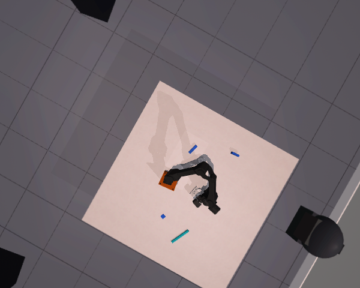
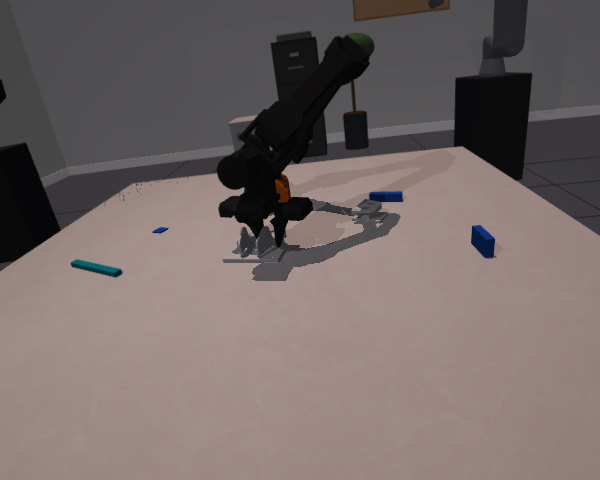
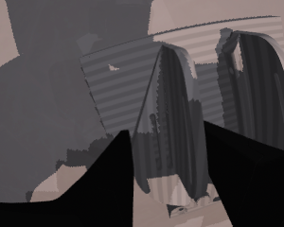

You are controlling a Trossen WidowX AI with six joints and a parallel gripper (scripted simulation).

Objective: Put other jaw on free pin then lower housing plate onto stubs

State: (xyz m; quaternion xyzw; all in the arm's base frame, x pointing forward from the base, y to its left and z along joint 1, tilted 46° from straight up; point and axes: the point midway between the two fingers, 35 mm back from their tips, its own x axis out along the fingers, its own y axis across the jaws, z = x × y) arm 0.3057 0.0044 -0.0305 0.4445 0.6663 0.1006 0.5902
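My gripper (image 2: 269,240) (image 3: 161,132) points down and is shut on one grey jaw (image 2: 264,242) (image 3: 172,109), with a fingertip on either side of it. The other grey jaw (image 2: 244,242) (image 3: 260,90) stands upright beside it, outside the fingers. Both are over the thin grey base plate (image 2: 248,260) (image 3: 114,92), which lies on the table. The pins and the gear teeth's meshing cannot be made out. A small grey plate-like part (image 2: 368,206), perhaps the housing plate, is away from the base plate. The arm mostly covers the assembly in the top view.
Blue blocks (image 1: 192,149) (image 1: 235,153) (image 2: 385,196) (image 2: 482,241) and a small blue piece (image 1: 163,216) (image 2: 160,229) lie on the table. A teal bar (image 1: 180,236) (image 2: 95,268) is near one edge. The arm stands on an orange mount (image 1: 166,186) (image 2: 283,188).
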